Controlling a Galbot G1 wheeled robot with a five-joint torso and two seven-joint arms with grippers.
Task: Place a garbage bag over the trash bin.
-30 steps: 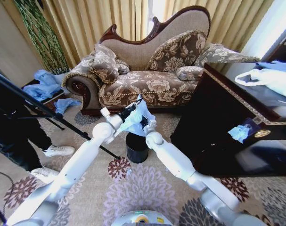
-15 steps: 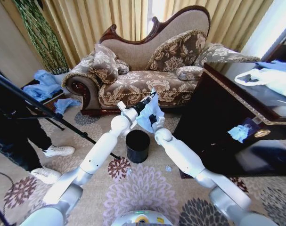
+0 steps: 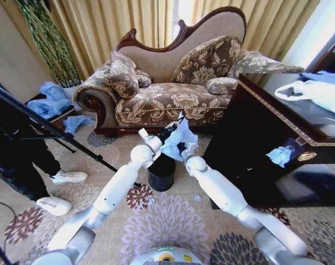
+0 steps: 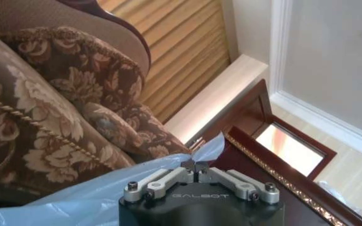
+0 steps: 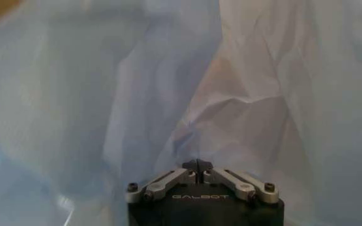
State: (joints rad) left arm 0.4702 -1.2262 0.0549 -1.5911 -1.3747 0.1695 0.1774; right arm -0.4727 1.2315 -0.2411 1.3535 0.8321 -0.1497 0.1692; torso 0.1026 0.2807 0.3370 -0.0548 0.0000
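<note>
— So, what do your pincers have hold of?

— My left pincer (image 4: 195,165) is closed tight on an edge of the garbage bag (image 3: 180,139). My right pincer (image 5: 197,163) is closed too, pinching the same light-blue film, which blocks everything beyond it.

— And the trash bin?

— On the carpet (image 3: 173,215), the trash bin (image 3: 161,173) stands just below the bag; its far rim is hidden behind the plastic.
</note>
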